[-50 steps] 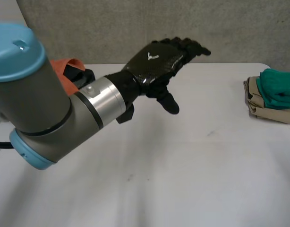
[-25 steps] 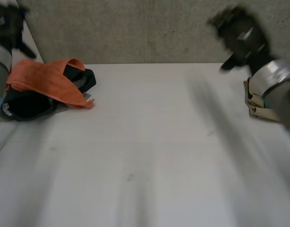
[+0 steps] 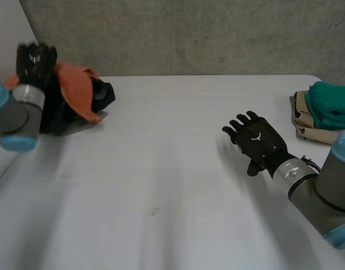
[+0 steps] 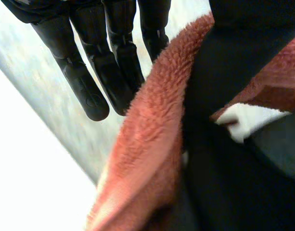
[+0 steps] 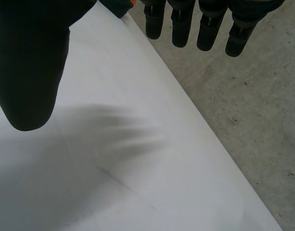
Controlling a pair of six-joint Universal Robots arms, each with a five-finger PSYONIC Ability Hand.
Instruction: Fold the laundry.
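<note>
Orange towel (image 3: 77, 95) bunches against left hand (image 3: 33, 59) (grip: cannot tell); right hand (image 3: 259, 140) hovers splayed, well apart.

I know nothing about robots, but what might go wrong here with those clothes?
1. The orange cloth lies draped over a dark garment right by the left hand; lifting one could drag the other along.
2. That heap sits at a corner of the table, so a tug might pull it off the edge.
3. The open right hand hovers not far from the folded stack; a wide swing could topple it.
</note>
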